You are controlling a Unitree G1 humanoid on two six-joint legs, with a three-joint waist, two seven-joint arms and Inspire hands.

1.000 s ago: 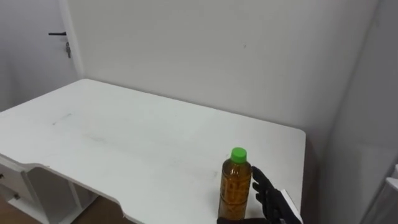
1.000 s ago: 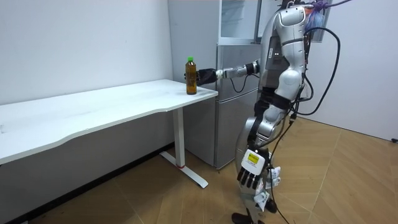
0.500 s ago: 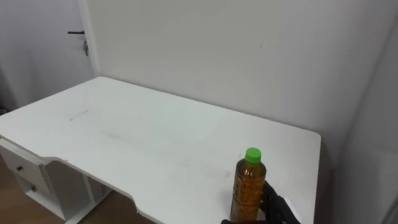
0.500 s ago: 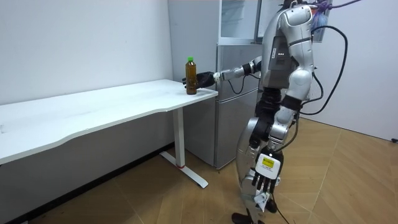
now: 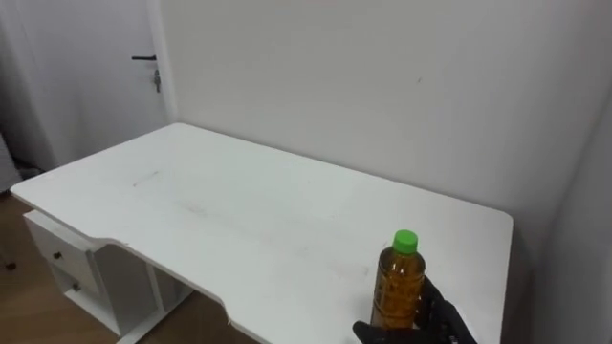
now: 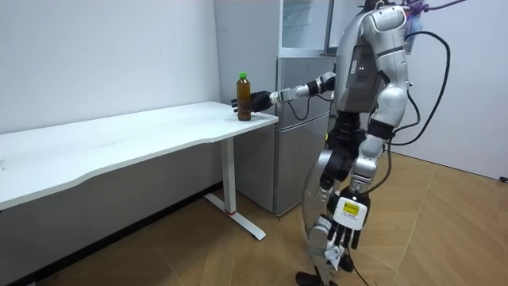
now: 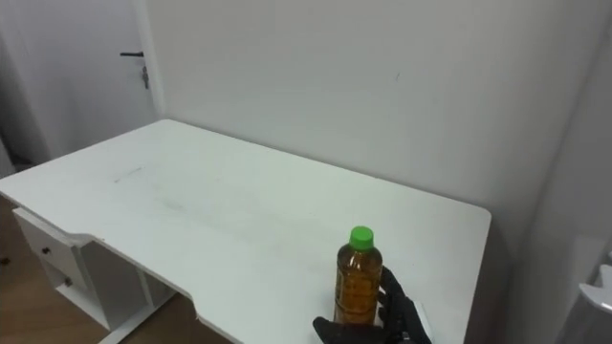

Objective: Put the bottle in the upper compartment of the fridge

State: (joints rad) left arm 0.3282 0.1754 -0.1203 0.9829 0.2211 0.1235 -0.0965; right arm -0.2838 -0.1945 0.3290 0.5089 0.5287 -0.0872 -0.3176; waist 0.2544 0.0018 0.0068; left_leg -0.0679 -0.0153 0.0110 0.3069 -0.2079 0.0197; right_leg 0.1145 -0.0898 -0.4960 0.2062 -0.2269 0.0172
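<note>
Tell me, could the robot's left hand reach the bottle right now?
Probably not: the left hand hangs low beside its leg, well under the table top, while the right hand is open beside the bottle.

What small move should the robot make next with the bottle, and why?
Probably bring the right hand in around the bottle and close the fingers on it. The right robot hand is still open around its lower body, and the bottle stands upright on the table's corner beside the fridge. The left robot hand hangs open at the robot's side.
</note>
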